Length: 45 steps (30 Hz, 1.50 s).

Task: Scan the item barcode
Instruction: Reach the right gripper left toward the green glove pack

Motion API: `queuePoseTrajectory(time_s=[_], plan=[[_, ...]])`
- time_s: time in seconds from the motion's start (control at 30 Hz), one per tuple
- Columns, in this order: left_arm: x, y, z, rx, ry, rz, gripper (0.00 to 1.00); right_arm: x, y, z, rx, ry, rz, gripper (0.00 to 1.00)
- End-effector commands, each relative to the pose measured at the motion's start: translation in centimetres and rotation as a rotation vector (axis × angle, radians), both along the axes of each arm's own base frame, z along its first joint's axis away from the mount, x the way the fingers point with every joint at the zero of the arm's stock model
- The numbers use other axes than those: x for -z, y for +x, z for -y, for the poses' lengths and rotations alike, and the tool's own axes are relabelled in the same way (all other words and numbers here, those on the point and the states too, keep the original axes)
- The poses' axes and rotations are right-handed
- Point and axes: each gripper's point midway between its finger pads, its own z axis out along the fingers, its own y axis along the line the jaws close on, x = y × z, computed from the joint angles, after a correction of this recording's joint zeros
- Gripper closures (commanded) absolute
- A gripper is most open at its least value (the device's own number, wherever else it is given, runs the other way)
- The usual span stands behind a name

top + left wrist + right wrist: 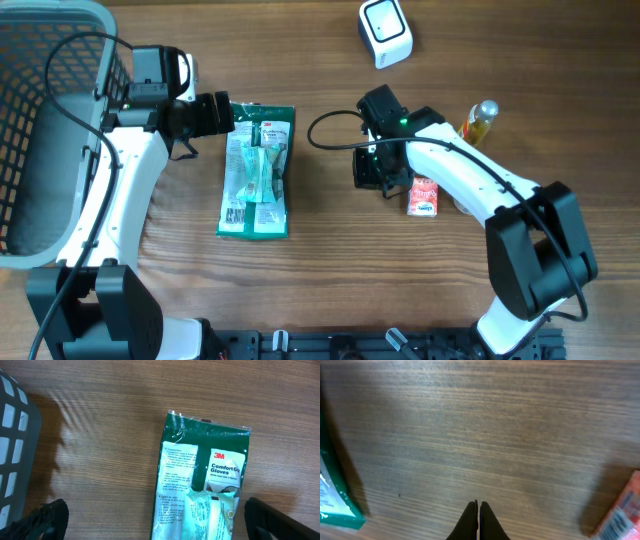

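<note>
The left gripper (225,113), fingers spread wide and holding nothing, hangs over the top edge of the green glove pack (256,175) lying flat near the grey basket (60,20), while the right gripper (478,510), pinched together, hovers over bare wood.

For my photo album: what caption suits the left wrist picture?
Wide-open fingers frame a green pack of 3M gloves lying on the wooden table, grey basket at the picture's edge.

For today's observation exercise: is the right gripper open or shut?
Shut: the right gripper has its fingers pressed together, nothing between them.
</note>
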Motion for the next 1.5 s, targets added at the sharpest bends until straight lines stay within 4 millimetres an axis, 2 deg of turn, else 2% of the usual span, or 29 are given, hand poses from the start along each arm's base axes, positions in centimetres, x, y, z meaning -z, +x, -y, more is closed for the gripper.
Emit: queuePoseTrajectory(time_s=[0.0, 0.23, 0.3, 0.4, 0.47, 0.63, 0.77, 0.8, 0.87, 0.97, 1.1, 1.2, 1.27, 1.37, 1.47], plan=[[-0.4, 0.2, 0.0, 0.014, 0.001, 0.013, 0.00, 1.6, -1.1, -0.1, -0.005, 0.022, -0.026, 0.96], [-0.4, 0.2, 0.0, 0.014, 0.001, 0.013, 0.00, 3.3, -1.2, 0.3, 0.012, 0.019, -0.004, 0.96], [-0.4, 0.2, 0.0, 0.014, 0.001, 0.014, 0.00, 3.3, -1.2, 0.3, 0.010, 0.020, -0.001, 0.90], [-0.4, 0.2, 0.0, 0.014, 0.001, 0.013, 0.00, 3.3, -1.2, 0.3, 0.011, 0.019, -0.002, 0.96], [-0.4, 0.2, 0.0, 0.014, 0.001, 0.013, 0.00, 3.4, -1.3, 0.8, 0.030, -0.005, -0.007, 0.96], [-0.4, 0.2, 0.0, 0.014, 0.001, 0.013, 0.00, 3.9, -1.8, 5.5, 0.169, -0.253, -0.005, 0.96], [-0.4, 0.2, 0.0, 0.014, 0.001, 0.014, 0.00, 3.8, -1.9, 7.4, 0.173, -0.351, 0.007, 0.96], [-0.4, 0.2, 0.0, 0.014, 0.001, 0.013, 0.00, 3.7, -2.1, 8.4, 0.180, -0.399, 0.008, 0.92], [-0.4, 0.2, 0.0, 0.014, 0.001, 0.013, 0.00, 3.5, -2.4, 10.0, 0.209, -0.456, -0.004, 0.91], [-0.4, 0.2, 0.0, 0.014, 0.001, 0.013, 0.00, 3.5, -2.4, 10.6, 0.232, -0.449, -0.027, 0.94], [-0.4, 0.2, 0.0, 0.014, 0.001, 0.013, 0.00, 3.6, -2.7, 8.2, 0.213, -0.316, -0.077, 0.96], [-0.4, 0.2, 0.0, 0.014, 0.001, 0.013, 0.00, 2.7, -2.5, 2.5, 0.135, -0.009, -0.135, 0.95], [-0.4, 0.2, 0.0, 0.014, 0.001, 0.013, 0.00, 2.2, -2.4, 0.9, 0.121, 0.077, -0.142, 0.94], [-0.4, 0.2, 0.0, 0.014, 0.001, 0.013, 0.00, 1.7, -2.1, -1.2, 0.096, 0.169, -0.130, 0.87], [-0.4, 0.2, 0.0, 0.014, 0.001, 0.013, 0.00, 1.4, -2.0, -2.8, 0.079, 0.203, -0.111, 0.83]])
